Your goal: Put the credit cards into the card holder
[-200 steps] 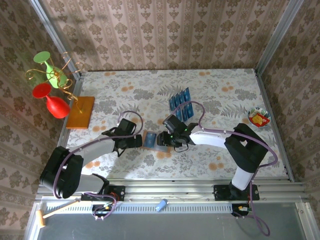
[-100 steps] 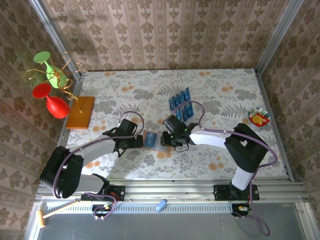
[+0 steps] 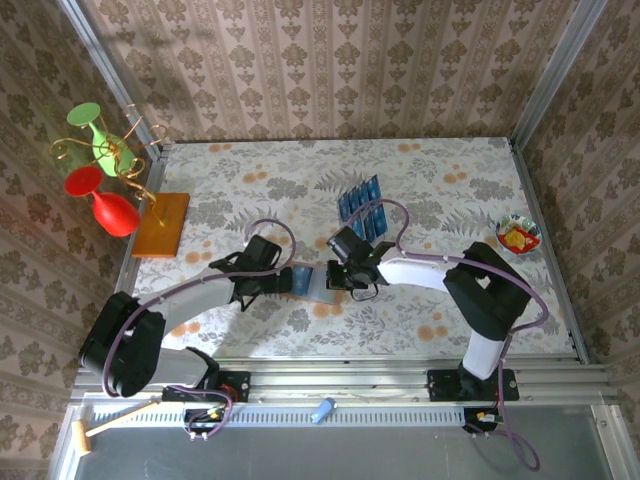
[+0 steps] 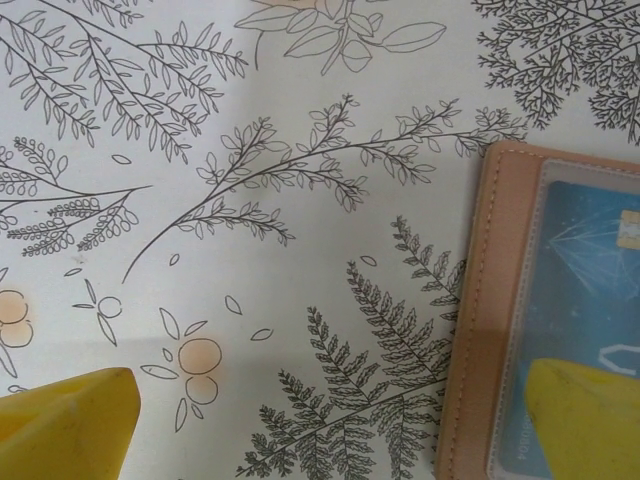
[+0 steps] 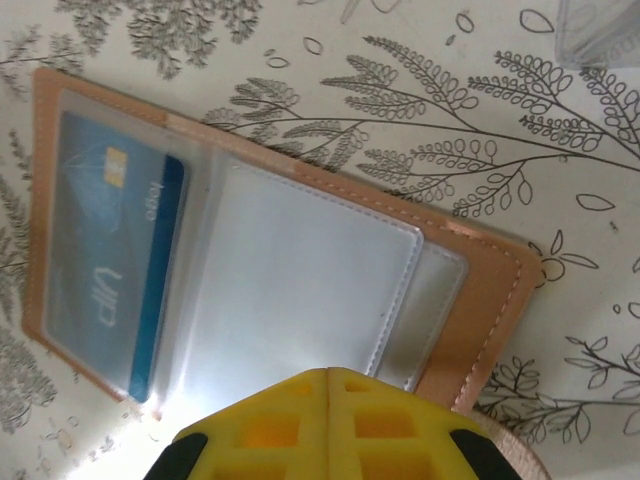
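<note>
At the far left edge of the flower-patterned bench point(image 3: 450, 180) a wire stand carries a green goblet and a red goblet point(image 3: 100, 170), and a flat orange-brown board point(image 3: 163, 222) lies just beside it.

The left arm rises from its base at the near left corner and stretches low across the bench toward the middle, forearm almost level. Its left gripper point(image 3: 290, 279) meets the left end of the small reddish-brown leather-like card holder point(image 3: 318, 287). In the left wrist view the left gripper point(image 4: 320, 430) is spread wide: one yellow fingertip point(image 4: 65, 425) hangs over bare cloth, while the other lies over the holder's clear pocket, on top of the glossy blue credit card point(image 4: 590, 250) tucked inside. I cannot tell whether that fingertip touches it.

The card holder point(image 5: 300, 290) lies open and flat near the middle of the bench, with the blue card point(image 5: 110, 260) in its left pocket.

The right arm bends sharply at the elbow and reaches back leftward, its right gripper point(image 3: 340, 280) at the holder's right end. In the right wrist view the right gripper point(image 5: 328, 425) has its yellow fingers pressed together at the holder's near edge. I cannot tell whether they nip the clear sleeve.

Behind that wrist the loose blue credit cards point(image 3: 362, 205) lie in two slanted rows, apart from the holder. A small bowl of colourful pieces point(image 3: 518, 235) sits near the right edge.
</note>
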Motion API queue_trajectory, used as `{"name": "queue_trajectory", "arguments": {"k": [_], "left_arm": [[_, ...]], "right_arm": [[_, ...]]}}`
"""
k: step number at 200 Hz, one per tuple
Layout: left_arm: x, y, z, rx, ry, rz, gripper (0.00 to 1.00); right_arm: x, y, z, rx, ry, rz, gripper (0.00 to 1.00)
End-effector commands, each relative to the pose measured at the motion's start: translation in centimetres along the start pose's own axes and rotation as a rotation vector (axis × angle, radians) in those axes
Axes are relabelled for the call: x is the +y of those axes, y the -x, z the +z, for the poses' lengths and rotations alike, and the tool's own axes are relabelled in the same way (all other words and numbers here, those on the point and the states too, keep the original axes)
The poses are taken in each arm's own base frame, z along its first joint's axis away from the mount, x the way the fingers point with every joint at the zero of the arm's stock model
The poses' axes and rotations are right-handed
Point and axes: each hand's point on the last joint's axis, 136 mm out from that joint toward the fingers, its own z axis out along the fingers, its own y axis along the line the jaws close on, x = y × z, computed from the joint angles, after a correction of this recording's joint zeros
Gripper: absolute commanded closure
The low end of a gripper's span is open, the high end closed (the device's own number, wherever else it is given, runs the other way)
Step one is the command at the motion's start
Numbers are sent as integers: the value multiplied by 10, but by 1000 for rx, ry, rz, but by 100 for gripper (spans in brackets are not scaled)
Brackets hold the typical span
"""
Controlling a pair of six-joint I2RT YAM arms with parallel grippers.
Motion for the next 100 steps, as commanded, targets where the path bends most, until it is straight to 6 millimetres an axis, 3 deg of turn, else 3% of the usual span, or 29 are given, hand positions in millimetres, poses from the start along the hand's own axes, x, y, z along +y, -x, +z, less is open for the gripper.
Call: {"name": "queue_trajectory", "arguments": {"k": [1, 55, 100], "left_arm": [[-8, 10, -8, -34, -13, 36, 0], [-27, 12, -10, -65, -75, 67, 0], [-41, 8, -6, -69, -120, 88, 0]], "right_arm": [[4, 7, 6, -1, 0, -18, 95], [18, 10, 13, 12, 56, -14, 96], [17, 8, 15, 15, 55, -6, 97]]}}
